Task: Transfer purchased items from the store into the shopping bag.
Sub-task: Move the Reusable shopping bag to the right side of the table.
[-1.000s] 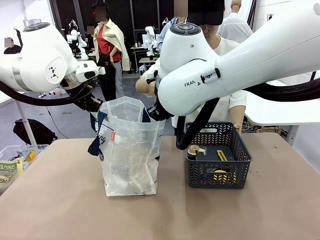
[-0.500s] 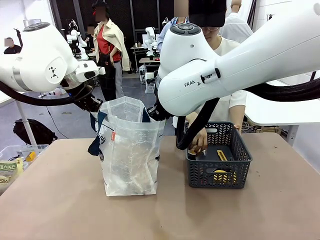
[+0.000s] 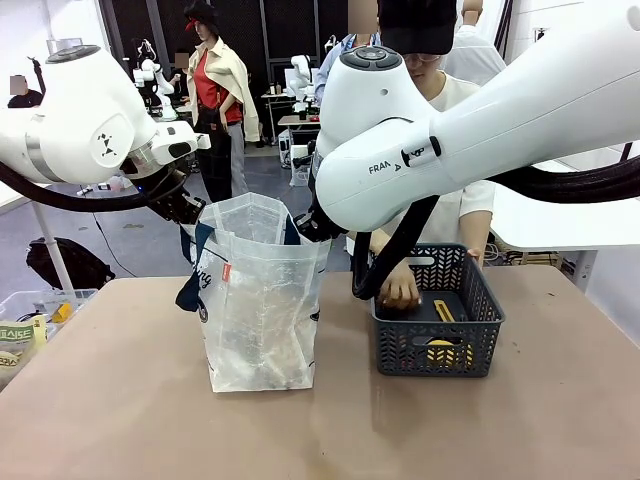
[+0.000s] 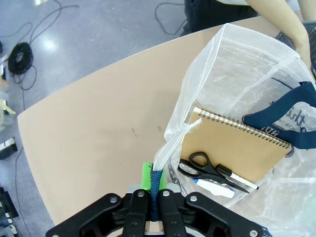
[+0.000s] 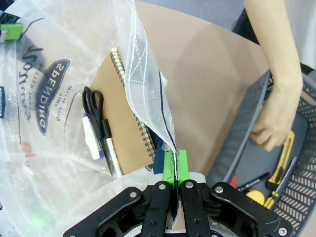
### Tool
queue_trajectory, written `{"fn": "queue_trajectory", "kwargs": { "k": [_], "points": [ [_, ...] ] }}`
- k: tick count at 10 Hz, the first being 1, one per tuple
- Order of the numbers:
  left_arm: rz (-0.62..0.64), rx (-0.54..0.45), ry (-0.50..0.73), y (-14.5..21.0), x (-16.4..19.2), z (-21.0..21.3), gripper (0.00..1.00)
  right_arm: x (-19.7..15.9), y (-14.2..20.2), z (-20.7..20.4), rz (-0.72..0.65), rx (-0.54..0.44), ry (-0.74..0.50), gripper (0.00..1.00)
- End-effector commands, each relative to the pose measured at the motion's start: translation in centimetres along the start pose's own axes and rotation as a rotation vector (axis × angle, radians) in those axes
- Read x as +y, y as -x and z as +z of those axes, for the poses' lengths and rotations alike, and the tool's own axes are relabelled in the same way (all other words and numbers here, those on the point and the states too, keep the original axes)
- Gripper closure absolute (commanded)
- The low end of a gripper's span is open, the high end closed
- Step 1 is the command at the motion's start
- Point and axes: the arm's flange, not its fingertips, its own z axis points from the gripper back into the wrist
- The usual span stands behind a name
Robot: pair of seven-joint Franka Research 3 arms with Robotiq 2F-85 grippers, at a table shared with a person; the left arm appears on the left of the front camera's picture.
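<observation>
The translucent white shopping bag (image 3: 262, 300) stands on the table, held wide open by both arms. My left gripper (image 3: 184, 208) (image 4: 155, 186) is shut on its navy strap handle (image 4: 156, 190) at the left rim. At the opposite rim, my right gripper (image 3: 306, 226) (image 5: 175, 166) is shut on the plastic edge. Inside the bag lie a tan spiral notebook (image 4: 238, 147), black scissors (image 4: 206, 167) and a marker (image 5: 109, 144). The dark grey lattice basket (image 3: 482, 300) sits right of the bag. A person's hand (image 3: 399, 290) (image 5: 274, 121) reaches into it. A yellow utility knife (image 5: 284, 154) lies there.
A person stands at the far side, behind the basket. A clear bin (image 3: 30, 310) with small goods sits at the table's left edge. Bare tabletop (image 3: 330, 430) lies in front of the bag and basket.
The person's hand has come down into the basket and now covers the spot where the tape roll lay. Both arms and the bag have stayed still.
</observation>
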Motion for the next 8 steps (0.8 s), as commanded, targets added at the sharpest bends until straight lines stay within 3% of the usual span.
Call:
{"fn": "queue_trajectory", "kwargs": {
  "k": [1,8],
  "points": [
    [0.003,0.004,-0.004,0.08,0.19,0.18,1.0,0.14,0.05,-0.11,-0.001,0.002,-0.004,1.0],
    [0.003,0.004,-0.004,0.08,0.19,0.18,1.0,0.14,0.05,-0.11,-0.001,0.002,-0.004,1.0]
  ]
}}
